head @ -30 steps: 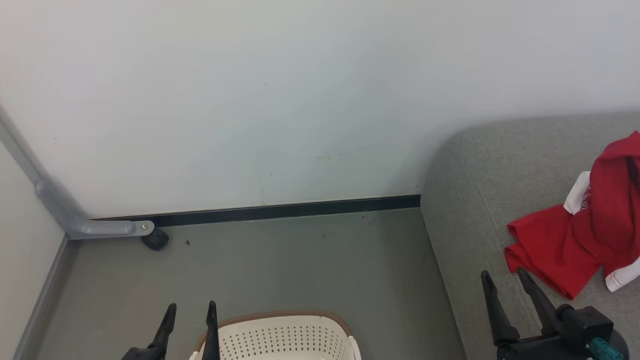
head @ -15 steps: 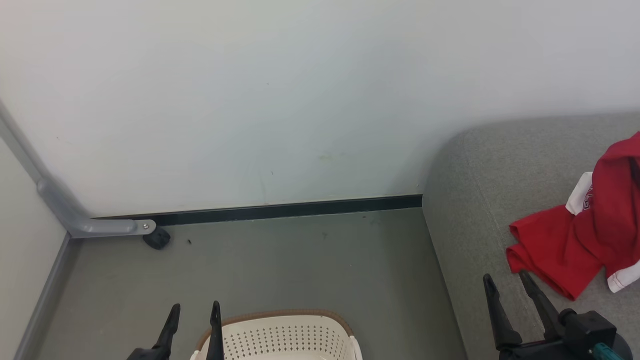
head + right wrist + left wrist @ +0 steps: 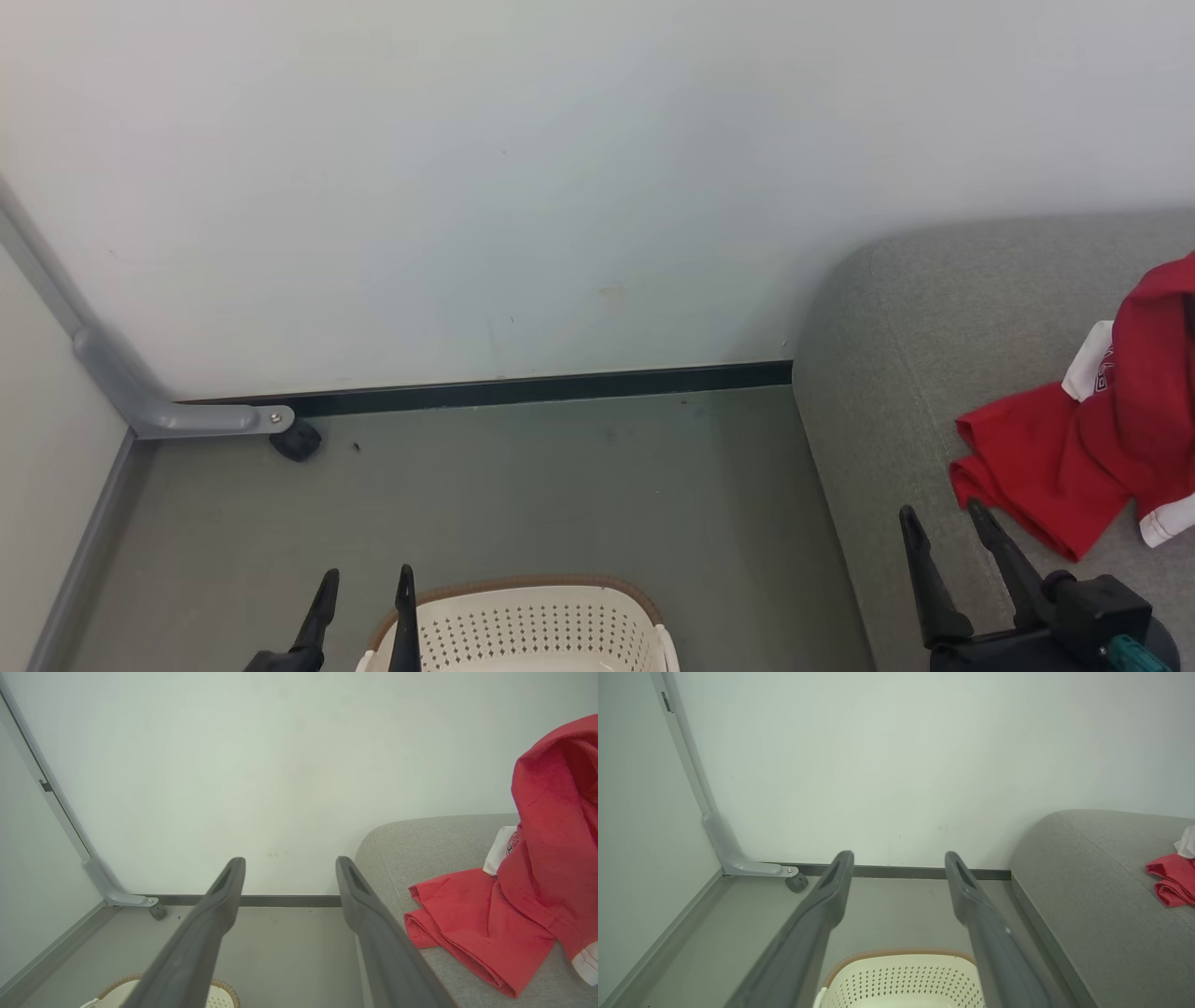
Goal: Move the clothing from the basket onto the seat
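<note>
From the head we look forward and down into a room corner, with the wall (image 3: 560,187) across the top, the floor (image 3: 560,485) below, the basket (image 3: 532,635) at the bottom edge and the seat (image 3: 934,308) at the right. Our left wrist camera sits low above the basket, facing the same wall along the left gripper (image 3: 899,855). Our right wrist camera faces likewise along the right gripper (image 3: 290,859), nearer the seat. All three share the skirting (image 3: 560,387), the grey bracket (image 3: 177,418) and the seat's rounded corner.
</note>
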